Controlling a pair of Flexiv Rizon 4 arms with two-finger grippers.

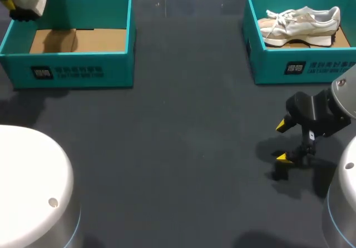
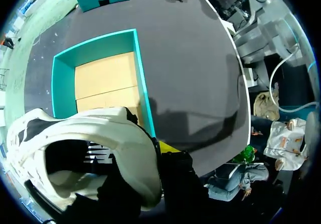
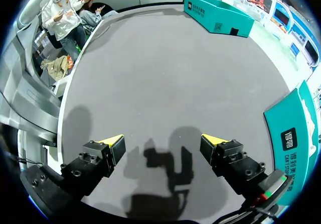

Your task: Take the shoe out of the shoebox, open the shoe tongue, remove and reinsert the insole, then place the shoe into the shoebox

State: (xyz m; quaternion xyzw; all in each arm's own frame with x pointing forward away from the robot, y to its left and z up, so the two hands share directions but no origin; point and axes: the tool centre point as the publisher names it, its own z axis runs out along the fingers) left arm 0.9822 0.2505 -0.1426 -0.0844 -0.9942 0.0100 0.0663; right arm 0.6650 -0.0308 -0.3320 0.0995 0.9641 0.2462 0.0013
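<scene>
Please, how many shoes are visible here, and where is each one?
2. One white shoe lies inside the right shoebox. The other shoe is held in the left gripper, by the far left corner of the left shoebox. I see no hidden ones.

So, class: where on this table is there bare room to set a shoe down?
The wide dark stretch of table between the left shoebox and right shoebox is bare. Left shoebox's floor is free too. Crowded: right shoebox, filled by a shoe, and near the right arm, jaws open.
</scene>
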